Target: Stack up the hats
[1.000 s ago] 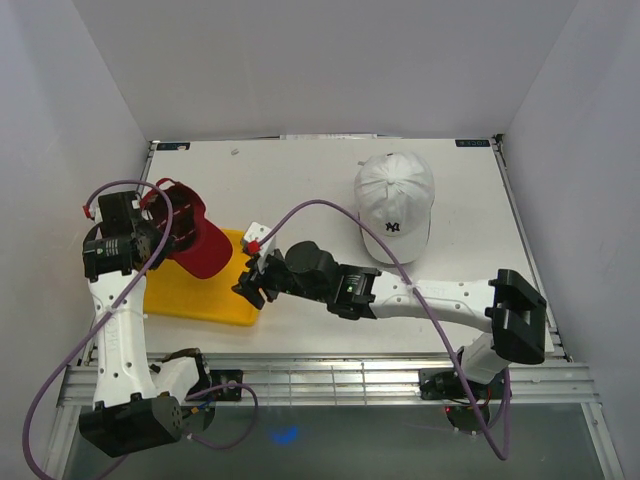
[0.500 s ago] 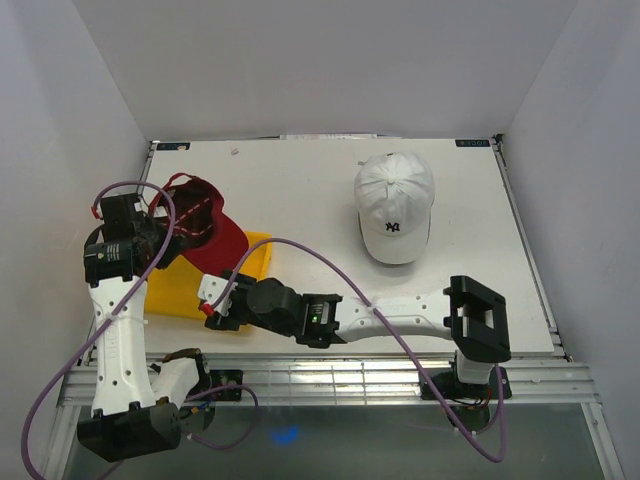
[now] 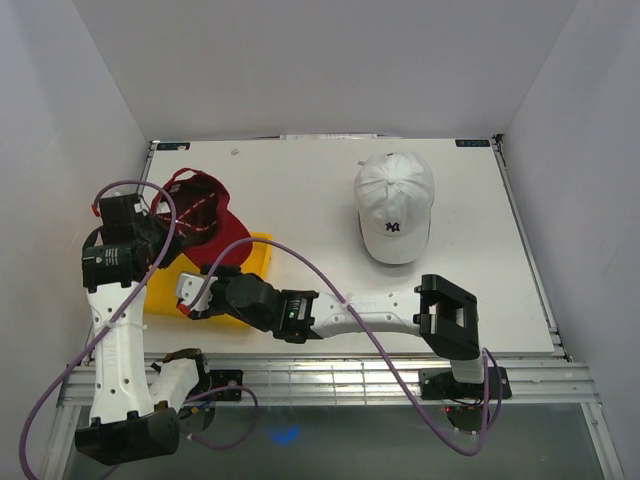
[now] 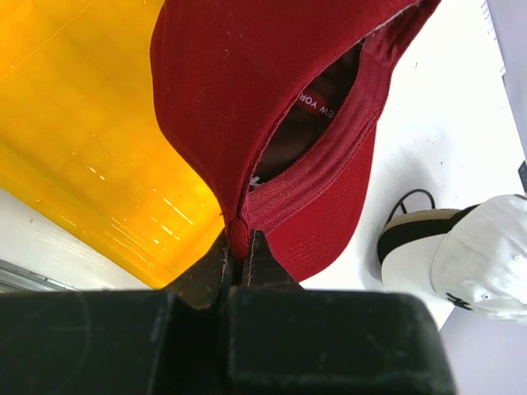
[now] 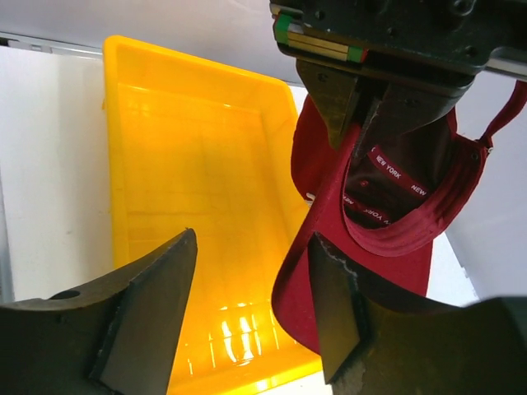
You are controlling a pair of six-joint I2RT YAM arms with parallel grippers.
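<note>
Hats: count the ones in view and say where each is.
2. The red hat hangs from the left gripper beside the yellow tray; the white hat lies on the table, far right. Others may be hidden.

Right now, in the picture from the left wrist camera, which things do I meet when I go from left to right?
yellow tray → red cap → white cap

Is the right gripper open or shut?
Open. In its wrist view the right gripper has its fingers wide apart, the yellow tray showing between them, nothing held.
</note>
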